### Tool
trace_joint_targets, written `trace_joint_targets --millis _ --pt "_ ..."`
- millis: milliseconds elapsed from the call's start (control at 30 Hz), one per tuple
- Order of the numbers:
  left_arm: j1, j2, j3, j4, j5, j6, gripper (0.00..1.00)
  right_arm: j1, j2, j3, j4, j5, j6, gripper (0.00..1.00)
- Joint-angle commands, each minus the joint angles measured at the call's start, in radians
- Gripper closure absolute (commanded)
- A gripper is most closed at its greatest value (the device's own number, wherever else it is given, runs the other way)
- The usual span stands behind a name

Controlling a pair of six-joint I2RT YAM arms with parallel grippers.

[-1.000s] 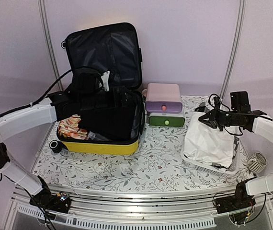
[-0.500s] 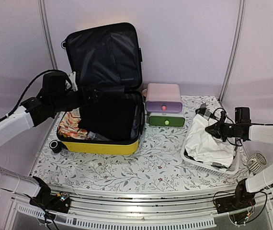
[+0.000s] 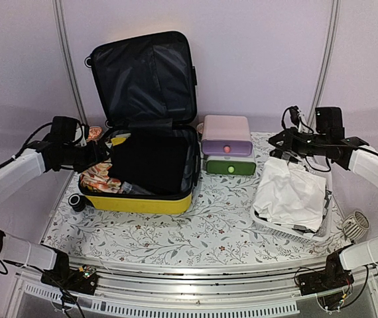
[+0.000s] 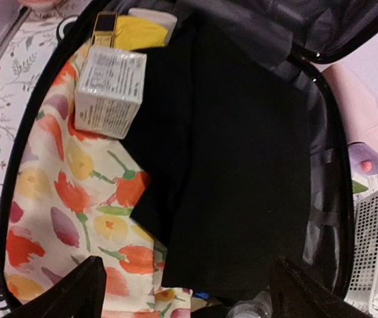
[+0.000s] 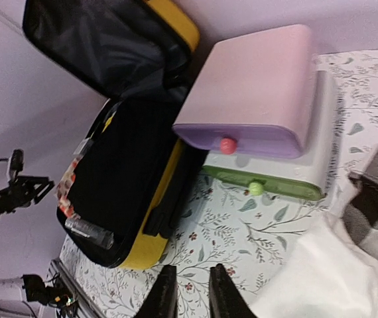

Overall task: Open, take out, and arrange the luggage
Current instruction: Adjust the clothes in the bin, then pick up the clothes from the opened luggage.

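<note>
The worktop [image 3: 209, 232], under a leaf-print cloth, has its widest bare stretch from centre toward 6 o'clock, up to the near edge.

The luggage [image 3: 139, 202] lies open at about 10 o'clock. Its yellow lower shell is flat on the cloth and its black-lined lid [image 3: 146, 76] stands upright against the back wall. The shell's left rim sits close to the worktop's left edge, with one black wheel [image 3: 77, 202] at the near-left corner.

A white basket [image 3: 295, 233] at 3 to 4 o'clock holds a crumpled white cloth [image 3: 288, 195], and its right side nears the worktop's edge.

The drawer box [image 3: 227, 136], pink over green, stands at 12 o'clock just beside the luggage's right rim, leaving a narrow lane before the basket.

Inside the shell, a black garment [image 4: 242, 165] fills the right part and a tulip-print fabric [image 4: 63, 218] the left. A small white carton [image 4: 109, 93] rests on both.

The left gripper [image 4: 189, 295] hovers over the shell's 9 o'clock rim, its fingers spread wide and grasping nothing.

The right gripper [image 5: 192, 291] hangs above the basket's far edge. Its fingers are parted by a slim gap (the cloth's leaf print shows through) and carry nothing.
</note>
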Motion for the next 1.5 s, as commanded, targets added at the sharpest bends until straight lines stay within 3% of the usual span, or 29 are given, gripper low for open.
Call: trace_joint_targets --millis 0,133,467,633,1033,1200,1267,1467 --pt "0.037 0.053 -0.036 0.003 0.073 0.038 0.12 0.085 0.059 0.017 0.064 -0.067 -0.005 0.76" --pt "0.061 0.149 -0.012 0.039 0.134 0.069 0.08 0.140 0.127 0.061 0.076 -0.089 0.005 0.70" --pt "0.067 0.337 0.107 0.022 0.146 0.097 0.12 0.161 0.157 0.007 0.145 -0.089 0.024 0.69" --pt "0.064 0.358 0.122 0.055 0.152 0.102 0.15 0.161 0.160 -0.012 0.155 -0.092 0.024 0.69" --pt "0.051 0.546 0.293 0.032 0.314 0.125 0.38 0.161 0.186 -0.022 0.173 -0.114 0.039 0.69" --pt "0.043 0.566 0.322 0.004 0.354 0.115 0.39 0.161 0.184 -0.035 0.175 -0.114 0.043 0.69" --pt "0.042 0.557 0.325 -0.001 0.369 0.116 0.48 0.161 0.184 -0.036 0.176 -0.114 0.043 0.69" --pt "0.045 0.520 0.332 0.036 0.551 0.071 0.93 0.163 0.210 -0.032 0.193 -0.136 0.050 0.69"
